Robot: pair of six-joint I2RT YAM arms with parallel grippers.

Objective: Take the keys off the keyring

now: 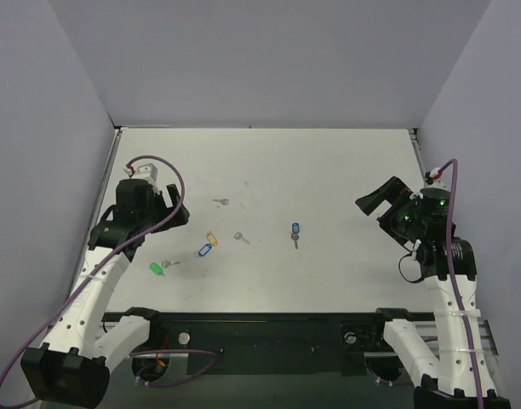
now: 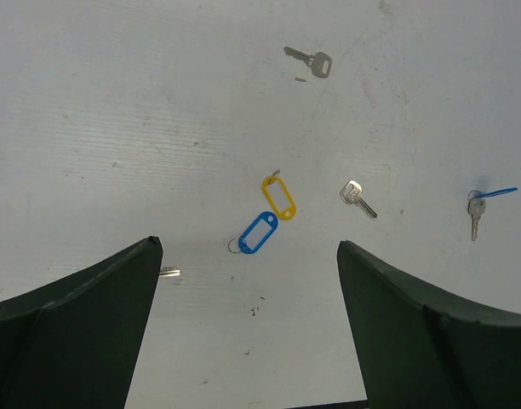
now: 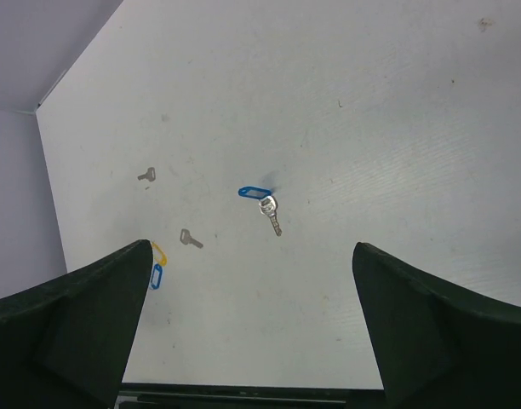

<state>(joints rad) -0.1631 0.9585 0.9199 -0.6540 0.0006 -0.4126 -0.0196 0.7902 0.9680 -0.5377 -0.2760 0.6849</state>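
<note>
The blue-tagged key lies in the middle of the table. Leftward: two bare keys, a yellow tag touching a blue tag, and a green-tagged key. Nearby the left claw gapes wide; the right claw, wide too, sits well apart.

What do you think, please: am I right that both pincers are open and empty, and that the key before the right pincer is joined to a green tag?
Not quite: the key before the right pincer is joined to a blue tag, not a green one, as the right wrist view shows. The rest holds: it and the left pincer are open and empty.
</note>
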